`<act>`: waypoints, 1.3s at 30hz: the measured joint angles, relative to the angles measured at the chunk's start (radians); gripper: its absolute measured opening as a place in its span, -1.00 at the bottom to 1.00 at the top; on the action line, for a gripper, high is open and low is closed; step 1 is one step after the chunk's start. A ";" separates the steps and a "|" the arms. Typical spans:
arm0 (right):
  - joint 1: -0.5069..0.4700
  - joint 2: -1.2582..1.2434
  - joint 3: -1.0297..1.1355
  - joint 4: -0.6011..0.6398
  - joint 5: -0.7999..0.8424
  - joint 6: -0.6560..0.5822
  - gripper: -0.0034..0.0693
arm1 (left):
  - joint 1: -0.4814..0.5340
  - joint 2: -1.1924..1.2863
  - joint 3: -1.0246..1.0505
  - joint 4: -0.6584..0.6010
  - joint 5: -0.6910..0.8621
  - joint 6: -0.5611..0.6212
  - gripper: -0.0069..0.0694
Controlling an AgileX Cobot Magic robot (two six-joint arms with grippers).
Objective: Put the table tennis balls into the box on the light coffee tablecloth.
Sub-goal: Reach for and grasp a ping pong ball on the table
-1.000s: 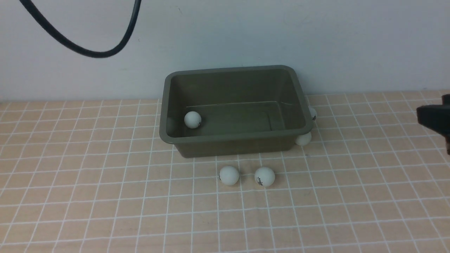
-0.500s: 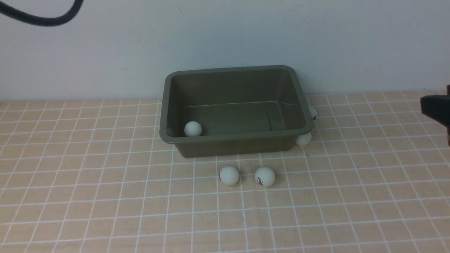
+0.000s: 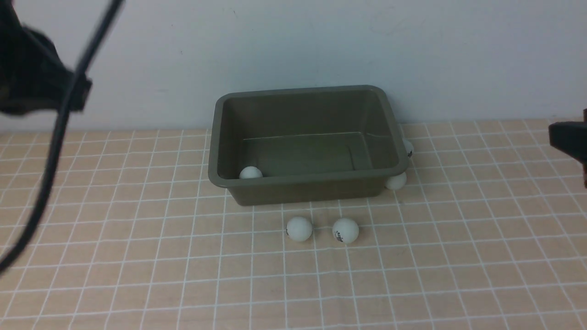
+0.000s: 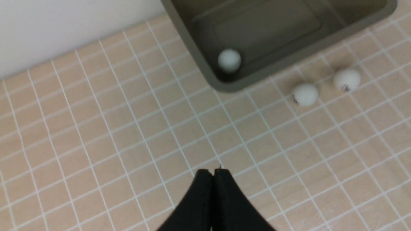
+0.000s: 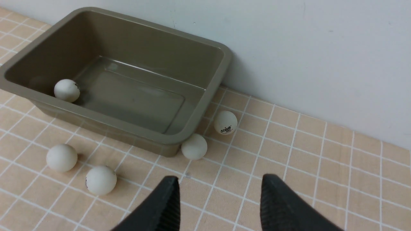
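Note:
The olive box stands on the light coffee tablecloth near the wall. One table tennis ball lies inside it at the front left corner. Two balls rest on the cloth just in front of the box. Two more sit against its right side. My left gripper is shut and empty, high over the cloth left of the box. My right gripper is open and empty, to the right of the box and short of the nearest ball.
A white wall runs close behind the box. My left arm shows as a dark blurred mass at the upper left, with a black cable hanging down from it. The right arm pokes in at the right edge.
The ball inside the box rolled toward its front wall. My left arm and its cable swung into view at the upper left. The right arm barely shifted.

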 joint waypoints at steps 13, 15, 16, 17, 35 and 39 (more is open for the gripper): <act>0.000 0.269 -0.282 0.058 0.257 -0.149 -0.01 | 0.000 -0.136 0.405 0.002 -0.276 0.001 -1.00; 0.000 0.356 -0.366 0.028 0.351 -0.150 -0.01 | 0.000 -0.137 0.405 0.002 -0.276 0.001 -0.99; 0.000 0.400 -0.415 0.011 0.403 -0.159 -0.01 | 0.000 -0.137 0.405 0.001 -0.274 0.001 -0.98; 0.000 0.442 -0.456 -0.003 0.456 -0.171 -0.01 | 0.000 -0.137 0.405 -0.001 -0.271 0.001 -0.97; 0.000 0.897 -0.801 0.022 0.461 -0.178 -0.26 | 0.000 -0.138 0.405 -0.117 -0.234 0.019 -0.93; -0.004 0.985 -0.805 -0.062 0.417 -0.201 -0.17 | 0.000 -0.138 0.405 -0.122 -0.234 0.019 -0.93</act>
